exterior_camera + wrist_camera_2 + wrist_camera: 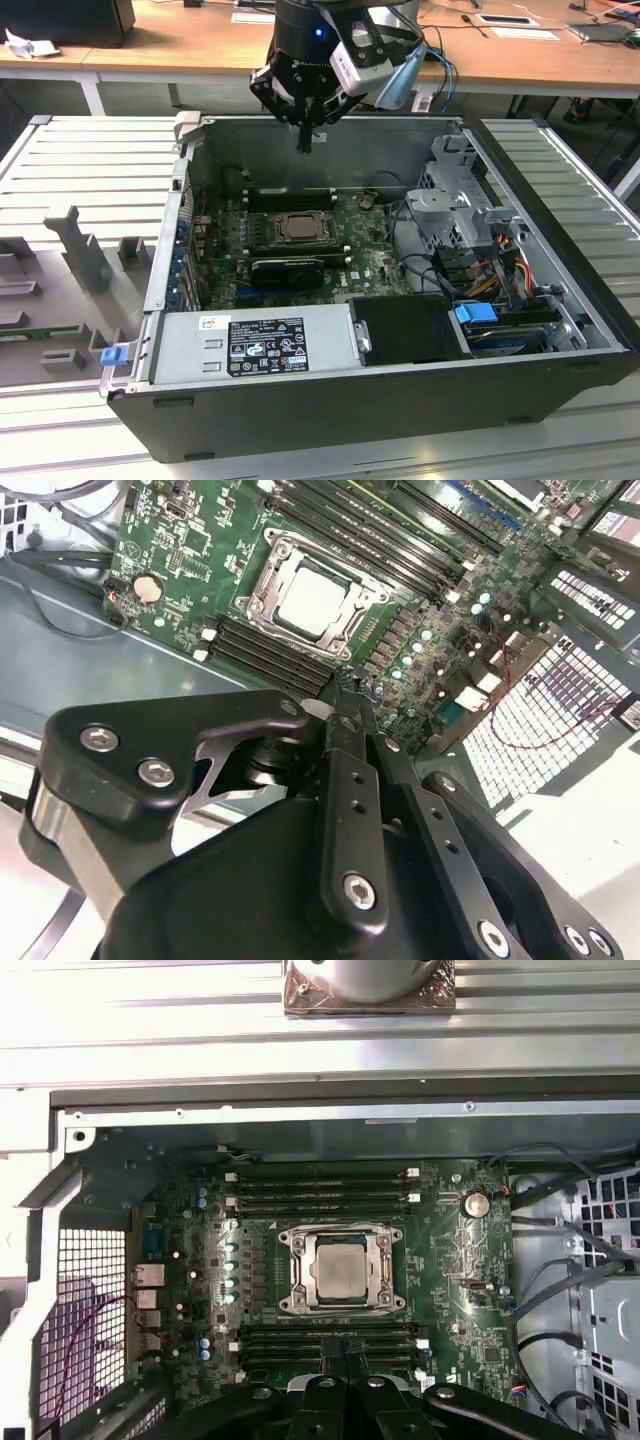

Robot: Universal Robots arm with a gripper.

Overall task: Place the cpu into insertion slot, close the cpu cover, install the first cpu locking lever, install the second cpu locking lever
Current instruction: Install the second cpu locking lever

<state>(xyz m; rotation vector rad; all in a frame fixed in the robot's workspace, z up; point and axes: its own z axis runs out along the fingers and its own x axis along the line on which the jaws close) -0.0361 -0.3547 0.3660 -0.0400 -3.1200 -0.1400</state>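
The cpu point(340, 1268) point(312, 598) point(296, 226) lies flat with its pale metal face up in the insertion slot point(383, 1245) on the green board. The cpu cover point(340, 1238) point(268, 568) is down flat around it, framing the chip. Whether the locking levers are latched cannot be made out. My gripper point(305, 146) hangs above the case's rear wall, well above the board and behind the socket in the exterior view. Its two black fingers point(330, 1348) point(348, 695) are pressed together with nothing between them.
Long black memory slots point(320, 1192) run on both sides of the socket. A black card point(288, 268) sits in front of it, the power supply point(260, 345) at the case front, and a drive cage point(455, 205) with cables point(490, 270) on the exterior view's right.
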